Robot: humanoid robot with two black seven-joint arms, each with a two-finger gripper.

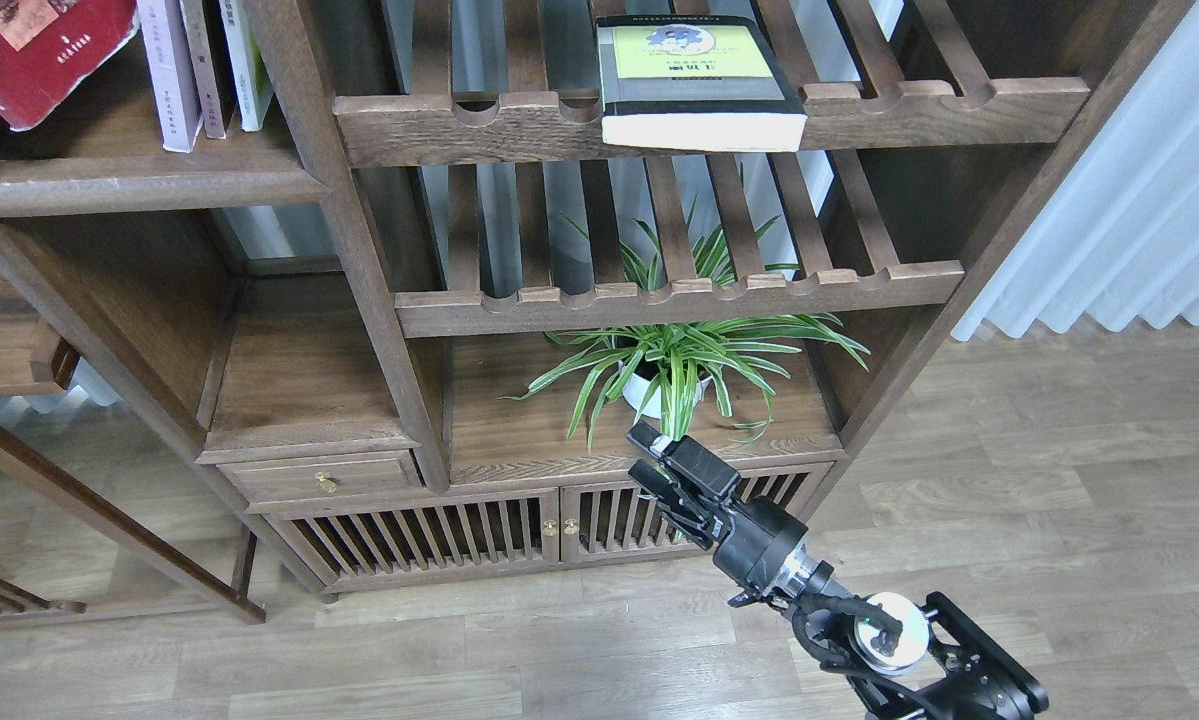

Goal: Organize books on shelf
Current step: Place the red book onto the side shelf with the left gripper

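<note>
The red book [39, 50] hangs tilted at the top left corner, over the solid dark-brown shelf [139, 180]; what holds it is out of view. The thin lavender-white book [166, 70] stands upright on that shelf, next to two other upright books [224, 60]. The thick yellow-green book [694, 75] lies flat on the top slatted rack, its page edge overhanging the front rail. My right gripper [647, 456] is open and empty, low in front of the cabinet doors, far from every book. My left gripper is not in view.
A spider plant in a white pot [674, 365] stands on the lower board just behind my right gripper. A second slatted rack [679, 295] is above it. A small drawer [324, 478] and slatted doors [409, 535] sit below. White curtain [1139, 200] at right.
</note>
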